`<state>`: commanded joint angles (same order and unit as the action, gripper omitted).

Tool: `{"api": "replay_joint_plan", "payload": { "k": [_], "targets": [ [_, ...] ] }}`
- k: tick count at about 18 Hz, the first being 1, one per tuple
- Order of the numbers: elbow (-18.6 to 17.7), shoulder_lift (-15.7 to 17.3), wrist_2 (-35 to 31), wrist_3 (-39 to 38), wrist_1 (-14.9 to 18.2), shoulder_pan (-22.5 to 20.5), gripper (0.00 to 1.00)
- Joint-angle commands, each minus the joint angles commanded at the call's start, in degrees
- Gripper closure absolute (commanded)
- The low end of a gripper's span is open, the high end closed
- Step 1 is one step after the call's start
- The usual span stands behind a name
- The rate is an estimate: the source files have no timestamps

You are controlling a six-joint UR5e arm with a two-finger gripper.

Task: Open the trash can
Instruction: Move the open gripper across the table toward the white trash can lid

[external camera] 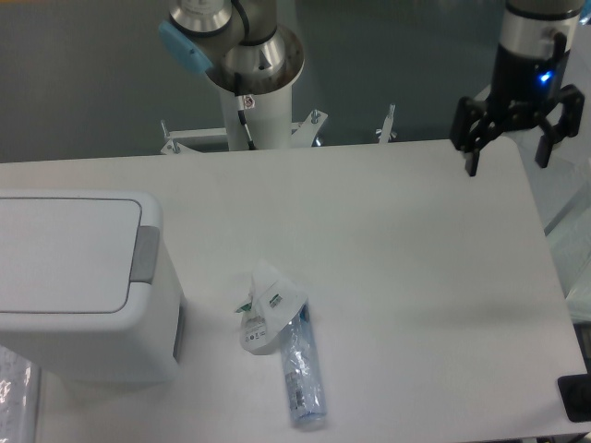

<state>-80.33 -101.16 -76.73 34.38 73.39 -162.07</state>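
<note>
Camera view is showing the gripper (506,148) hanging wide-spread and empty at far right — trash can (78,281), lid shut, sitting near left; it should be pressing squarely on the grey push tab (143,254).

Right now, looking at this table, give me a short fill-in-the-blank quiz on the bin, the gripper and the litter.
1. The lid of the trash can is ____.
2. The gripper hangs over the table's far ____ corner, with its fingers spread and nothing between them.
3. The crushed plastic bottle lies touching a crumpled ____.
4. The grey push tab sits on the lid's ____ edge as the camera sees it.

Missing words: shut; right; wrapper; right
</note>
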Motion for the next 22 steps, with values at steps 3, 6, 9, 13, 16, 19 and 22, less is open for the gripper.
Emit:
{"api": "replay_joint_plan", "payload": {
  "k": [3,6,9,13,16,19,22],
  "targets": [
    [0.0,0.2,0.1,-3.7,0.1,1.3,0.00],
    [-0.4,0.4,0.2,-6.2,0.2,1.8,0.00],
    [-0.7,0.4,0.3,-11.2,0.2,3.5,0.00],
    [-0.7,0.6,0.3,-18.7,0.3,7.1,0.00],
    [-0.7,1.8,0.8,-22.9,0.4,9.5,0.00],
    [-0.8,2.6,1.6,-27.5,0.4,11.8,0.00],
    [-0.7,3.0,1.8,-29.7,0.2,14.9,0.00]
  ]
}}
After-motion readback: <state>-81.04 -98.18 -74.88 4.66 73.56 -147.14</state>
